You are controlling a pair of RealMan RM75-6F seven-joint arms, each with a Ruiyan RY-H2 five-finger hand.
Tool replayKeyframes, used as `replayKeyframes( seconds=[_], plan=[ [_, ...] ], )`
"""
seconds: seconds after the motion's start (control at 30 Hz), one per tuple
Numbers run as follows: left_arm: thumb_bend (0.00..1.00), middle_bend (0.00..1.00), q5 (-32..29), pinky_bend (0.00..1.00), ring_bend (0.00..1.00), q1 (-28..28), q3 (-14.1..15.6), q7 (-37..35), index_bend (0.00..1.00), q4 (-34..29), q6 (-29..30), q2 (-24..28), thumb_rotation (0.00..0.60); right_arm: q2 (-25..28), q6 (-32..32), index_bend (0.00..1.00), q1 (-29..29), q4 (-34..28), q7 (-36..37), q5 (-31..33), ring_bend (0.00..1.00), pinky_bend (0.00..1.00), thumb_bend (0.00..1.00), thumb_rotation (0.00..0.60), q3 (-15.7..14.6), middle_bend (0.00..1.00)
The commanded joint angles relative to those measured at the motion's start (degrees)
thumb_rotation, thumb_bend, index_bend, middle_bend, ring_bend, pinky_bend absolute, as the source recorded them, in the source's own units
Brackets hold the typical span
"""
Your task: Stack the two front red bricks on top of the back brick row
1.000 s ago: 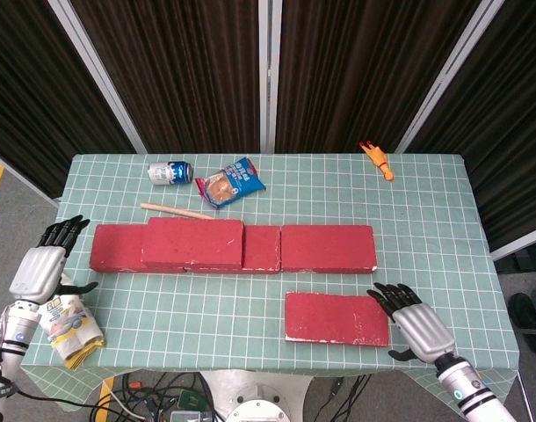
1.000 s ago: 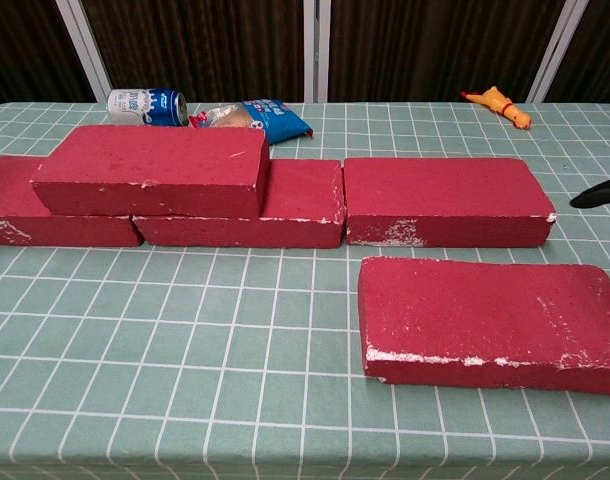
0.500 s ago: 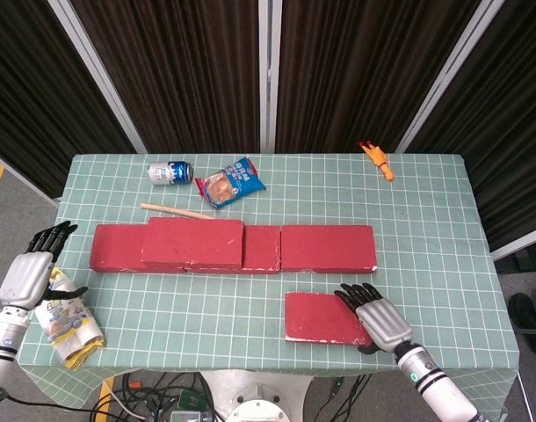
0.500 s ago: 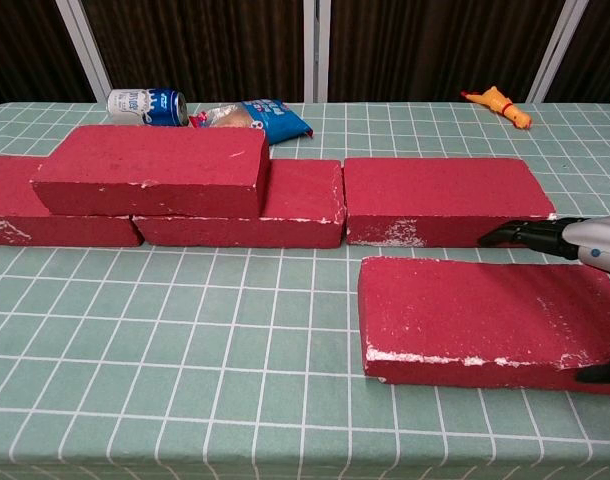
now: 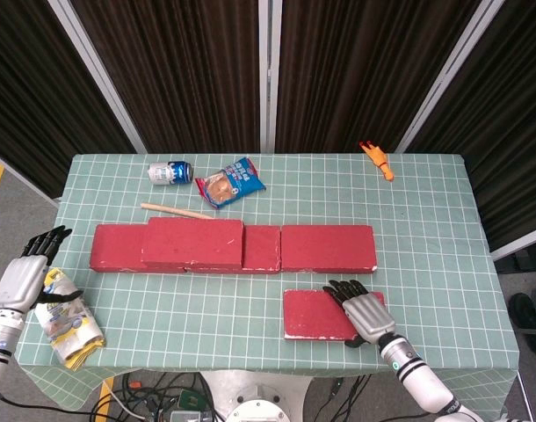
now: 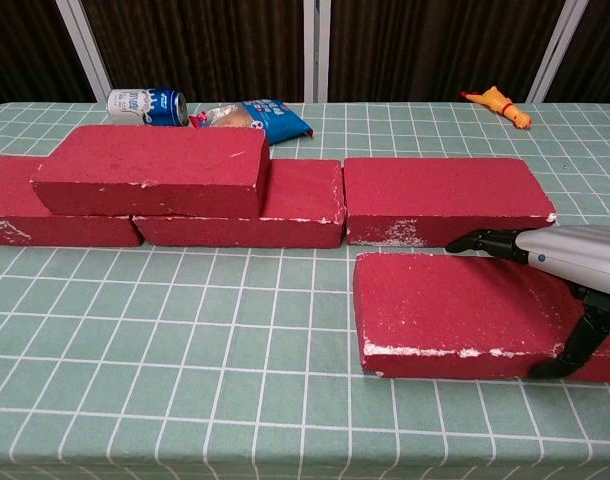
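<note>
Red front brick (image 5: 319, 315) at 5 o'clock on the table (image 5: 426, 220) now has our right hand (image 5: 363, 314) draped over its right end, thumb hooked on the near edge (grasping, we reckon). It's nudged slightly left, so lifting onto the back row (image 5: 233, 247) looks next; our left hand (image 5: 20, 280) hangs empty, fingers apart, at 8 o'clock.

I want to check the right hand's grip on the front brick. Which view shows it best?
The chest view: the right hand lies over the front brick, fingers on top and thumb at its near edge. The head view shows the right hand from above, covering the brick's right end, thumb partly visible.
</note>
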Motion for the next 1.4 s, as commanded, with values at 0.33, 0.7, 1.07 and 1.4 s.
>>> replayKeyframes(
  seconds=[0.33,0.7,1.07,1.4],
  plan=[
    [0.07,0.0,-0.07,0.0,0.0,0.49,-0.85,0.17,0.04,0.1,-1.33,0.43,0.6,-1.27,0.86,0.0,0.75,1.92,2.38,-0.04,0.0,0.0,0.0,0.6,-0.7,0.2],
    [0.07,0.0,0.1,0.0,0.0,1.0,-1.47,0.08,0.04,0.26,-1.95,0.19,0.6,-0.47,4.61,0.0,-0.03,1.24,5.39,-4.26,0.08,0.03,0.03,0.6,-1.15,0.3],
    [0.07,0.0,1.15,0.0,0.0,1.61,-1.85,-1.48,0.04,-0.6,-1.88,1.46,0.6,7.25,6.6,0.0,3.64,-3.98,8.52,-8.16,0.12,0.14,0.04,0.6,5.58,0.33],
    [0.07,0.0,1.31,0.0,0.0,1.29,-2.19,-2.36,0.04,-0.34,-3.33,2.38,0.6,8.4,-8.15,0.02,17.96,5.78,6.16,8.31,0.12,0.15,0.04,0.6,14.65,0.34]
  ],
)
